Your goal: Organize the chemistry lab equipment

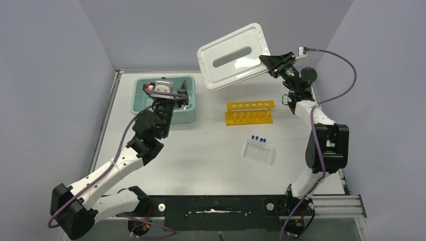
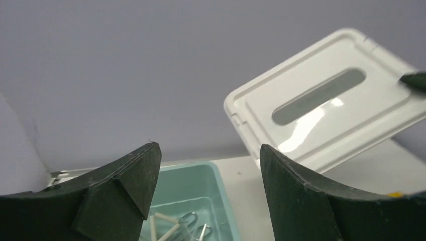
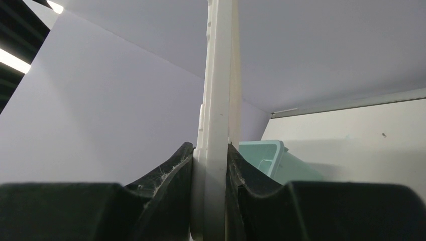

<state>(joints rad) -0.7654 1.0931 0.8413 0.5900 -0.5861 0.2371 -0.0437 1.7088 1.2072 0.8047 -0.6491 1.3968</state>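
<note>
White worktop (image 1: 201, 160), pale grey walls: my left arm (image 1: 120, 165) reaches from lower left up to the teal tub (image 1: 186, 118) at upper left. Its left hand (image 2: 208, 147) is spread wide and empty over the tub, where the loops of the metal scissor-like forceps (image 2: 193, 223) and some pale slim pieces (image 2: 163, 226) lie. My right arm (image 1: 321, 135) stands tall at the right, its right hand (image 1: 271, 61) pinching one edge of the white lid (image 1: 228, 57), which hangs tilted in the air at upper centre. The blue-capped tubes (image 1: 258, 138) sit in a clear rack (image 1: 260, 153) right of centre, below the yellow rack (image 1: 249, 111).
</note>
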